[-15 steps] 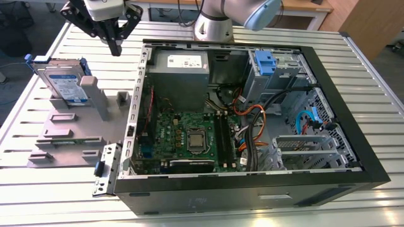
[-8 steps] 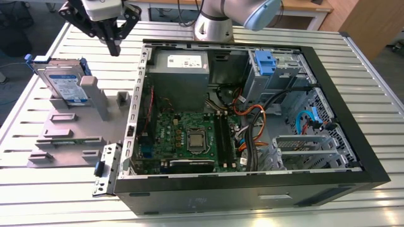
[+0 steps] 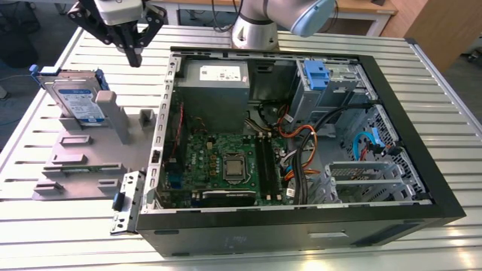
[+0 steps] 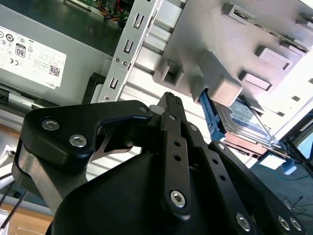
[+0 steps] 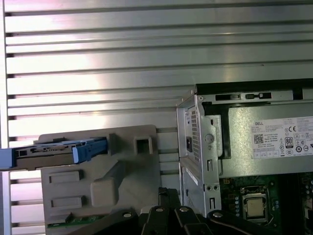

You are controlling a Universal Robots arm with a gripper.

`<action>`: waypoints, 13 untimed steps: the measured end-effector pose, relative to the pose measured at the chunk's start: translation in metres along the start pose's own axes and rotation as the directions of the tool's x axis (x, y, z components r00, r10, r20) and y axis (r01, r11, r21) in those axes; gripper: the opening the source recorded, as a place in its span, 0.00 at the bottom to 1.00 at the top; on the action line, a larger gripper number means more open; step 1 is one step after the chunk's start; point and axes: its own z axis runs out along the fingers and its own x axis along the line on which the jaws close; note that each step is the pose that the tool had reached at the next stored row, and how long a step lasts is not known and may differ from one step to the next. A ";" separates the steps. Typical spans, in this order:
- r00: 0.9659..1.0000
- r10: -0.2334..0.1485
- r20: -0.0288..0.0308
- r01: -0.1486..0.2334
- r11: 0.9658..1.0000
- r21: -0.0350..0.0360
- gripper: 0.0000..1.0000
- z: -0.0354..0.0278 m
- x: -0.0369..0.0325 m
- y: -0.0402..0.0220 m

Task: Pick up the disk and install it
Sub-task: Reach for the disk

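The gripper hangs with its fingers pinched together on nothing, over the slatted table between the disk and the open computer case. The disk stands on edge in a grey holder, lower than the gripper and toward the exterior view's left, its narrow top edge free.

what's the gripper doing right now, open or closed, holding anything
Gripper: closed, holding nothing; the disk stands apart in the grey holder.
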 end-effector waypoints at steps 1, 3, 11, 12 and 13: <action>1.000 0.000 0.000 0.000 1.000 0.000 0.11 0.0000 0.0003 0.0000; 1.000 0.000 0.000 0.000 1.000 0.000 0.11 0.0000 0.0010 -0.0001; 1.000 0.000 0.000 0.000 1.000 0.000 0.11 0.0002 0.0038 -0.0003; 1.000 0.000 0.000 0.000 1.000 0.000 0.11 0.0002 0.0041 -0.0003; 1.000 0.000 0.000 0.000 1.000 0.000 0.11 0.0003 0.0044 -0.0004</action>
